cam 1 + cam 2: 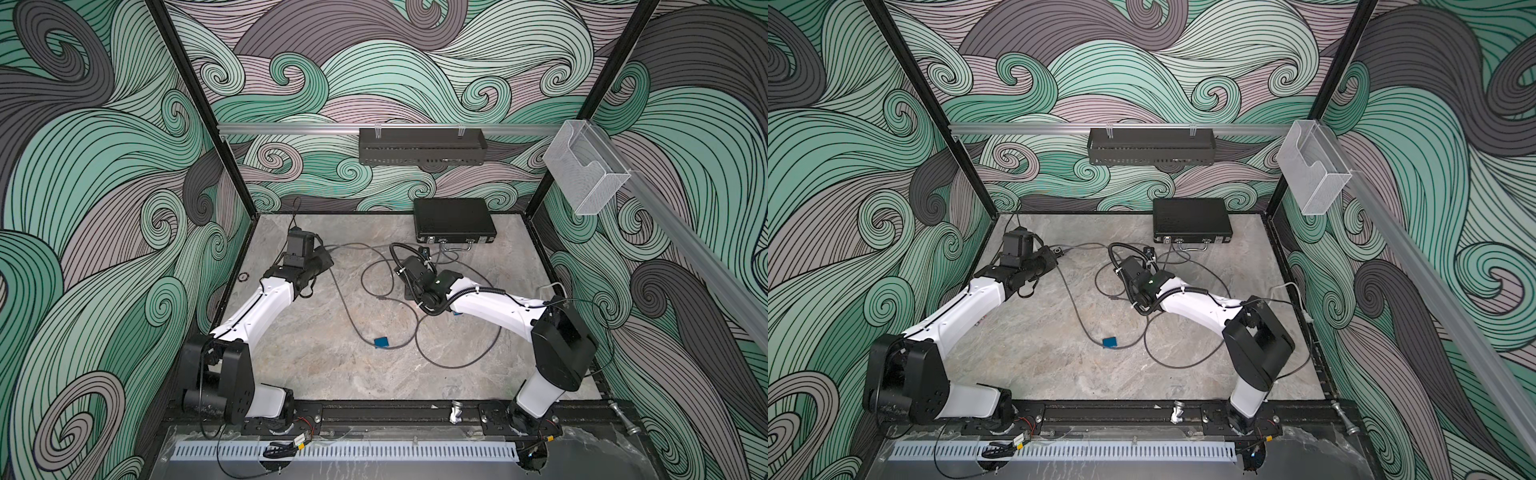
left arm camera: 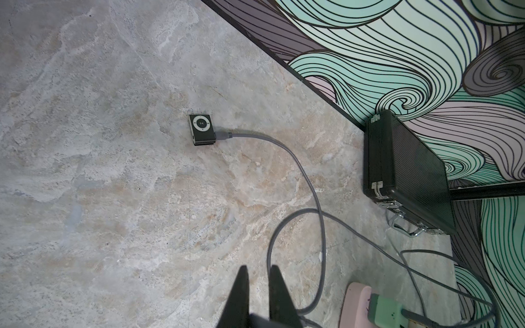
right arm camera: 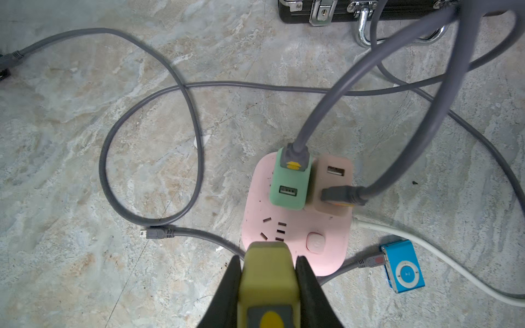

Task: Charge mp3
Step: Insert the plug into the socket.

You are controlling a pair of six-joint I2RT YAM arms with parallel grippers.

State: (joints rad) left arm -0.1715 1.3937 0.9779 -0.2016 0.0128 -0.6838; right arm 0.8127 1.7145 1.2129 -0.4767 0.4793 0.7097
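Observation:
A black mp3 player (image 2: pixel 201 129) lies on the table with a grey cable (image 2: pixel 295 162) plugged into its side. A blue mp3 player (image 3: pixel 403 267), also seen in both top views (image 1: pixel 381 342) (image 1: pixel 1110 342), has a grey cable in it as well. My right gripper (image 3: pixel 268 257) is shut on a yellow charger adapter (image 3: pixel 267 278) that carries a grey plug, just above the pink power strip (image 3: pixel 295 244) near its free slots. My left gripper (image 2: pixel 259 268) hangs shut on a grey cable over the table, apart from the black mp3 player.
A green adapter (image 3: pixel 288 184) and a beige adapter (image 3: pixel 332 181) sit in the strip with grey cables. A loose mini plug (image 3: pixel 153 234) lies beside it. Cable loops cross the table middle. A black case (image 1: pixel 455 224) stands at the back wall.

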